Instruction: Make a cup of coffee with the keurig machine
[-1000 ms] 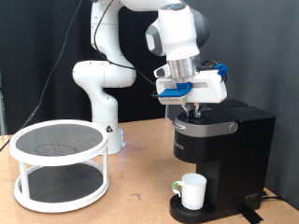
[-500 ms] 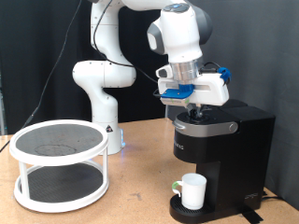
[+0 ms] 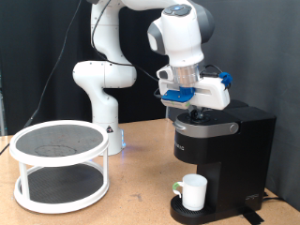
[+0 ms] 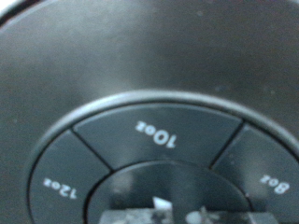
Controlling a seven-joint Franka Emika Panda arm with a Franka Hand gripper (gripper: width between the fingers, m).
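While the gripper sits right on the keurig machine top panel, fingers at its size buttons (12oz, 10oz, 8oz legible), can't tell how wide they're set. Lid's down, cup already on the drip base at 6 o'clock under the gripper. Prob at brew-select stage; no coffee visible yet. Two-tier rack sits at 9 o'clock, well apart
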